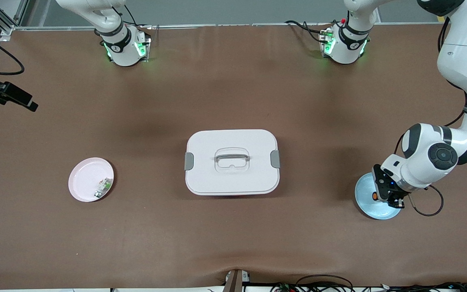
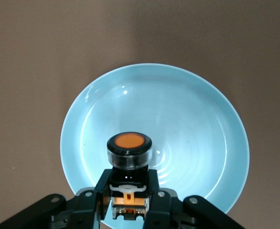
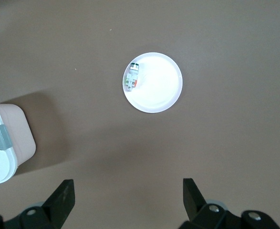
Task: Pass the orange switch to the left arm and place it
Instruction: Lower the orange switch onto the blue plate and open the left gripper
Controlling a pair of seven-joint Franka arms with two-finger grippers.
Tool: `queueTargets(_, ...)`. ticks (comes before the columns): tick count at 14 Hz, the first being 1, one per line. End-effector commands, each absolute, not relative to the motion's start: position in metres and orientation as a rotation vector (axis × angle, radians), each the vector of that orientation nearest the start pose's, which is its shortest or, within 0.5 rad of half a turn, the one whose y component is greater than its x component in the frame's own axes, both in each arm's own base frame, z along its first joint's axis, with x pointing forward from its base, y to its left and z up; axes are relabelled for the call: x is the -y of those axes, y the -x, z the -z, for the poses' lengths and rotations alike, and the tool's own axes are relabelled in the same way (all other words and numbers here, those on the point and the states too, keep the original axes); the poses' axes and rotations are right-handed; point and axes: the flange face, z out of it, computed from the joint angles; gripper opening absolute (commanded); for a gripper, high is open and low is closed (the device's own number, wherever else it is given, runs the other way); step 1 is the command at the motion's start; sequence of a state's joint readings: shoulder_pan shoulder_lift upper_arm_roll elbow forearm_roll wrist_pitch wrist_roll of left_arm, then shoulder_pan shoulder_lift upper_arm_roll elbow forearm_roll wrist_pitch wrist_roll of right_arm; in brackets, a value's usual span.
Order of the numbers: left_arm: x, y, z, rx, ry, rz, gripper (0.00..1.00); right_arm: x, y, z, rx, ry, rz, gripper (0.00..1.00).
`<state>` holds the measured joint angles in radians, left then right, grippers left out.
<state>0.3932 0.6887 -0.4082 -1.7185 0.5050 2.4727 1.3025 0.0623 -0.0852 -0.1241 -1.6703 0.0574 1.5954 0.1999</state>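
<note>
Left pincer point(image 2: 128, 202) grips black orange-capped orange switch point(image 2: 129, 150).

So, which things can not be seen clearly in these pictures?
- Right hand: at the left edge of the front view; only its open fingertips show in the right wrist view.
- Orange switch: mostly hidden by the left hand in the front view.
- Green-and-white component: too small to identify.

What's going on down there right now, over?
Left end effector shut on orange switch, over blue plate. Right end effector open, high over pink plate. Box mid-table between plates.
</note>
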Motion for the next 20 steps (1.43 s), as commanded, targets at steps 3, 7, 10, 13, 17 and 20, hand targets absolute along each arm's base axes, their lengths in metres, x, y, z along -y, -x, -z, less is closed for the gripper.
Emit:
queueTargets(3, -0.020, -0.682, -0.213, -2.169, 2.049, 0.092, 0.29, 0.036, -0.539, -0.629, -0.414, 3.055, 0.041, 1.00)
queueTargets(7, -0.020, -0.681, -0.206, -2.186, 2.029, 0.075, 0.47, 0.047, -0.546, -0.637, -0.447, 3.034, 0.074, 1.00)
queueTargets(10, -0.017, -0.682, -0.209, -2.197, 1.999, 0.073, 1.00, 0.068, -0.543, -0.650, -0.498, 3.025, 0.103, 1.00)
queueTargets(13, -0.023, -0.684, -0.218, -2.178, 2.007, 0.079, 1.00, 0.074, -0.541, -0.656, -0.334, 3.060, 0.129, 1.00)
queueTargets(17, -0.025, -0.690, -0.250, -2.119, 2.075, 0.132, 1.00, 0.083, -0.539, -0.655, -0.124, 3.085, 0.131, 1.00)
queueTargets(20, -0.014, -0.700, -0.277, -2.094, 2.220, 0.123, 1.00, 0.079, -0.540, -0.654, -0.110, 3.089, 0.128, 1.00)
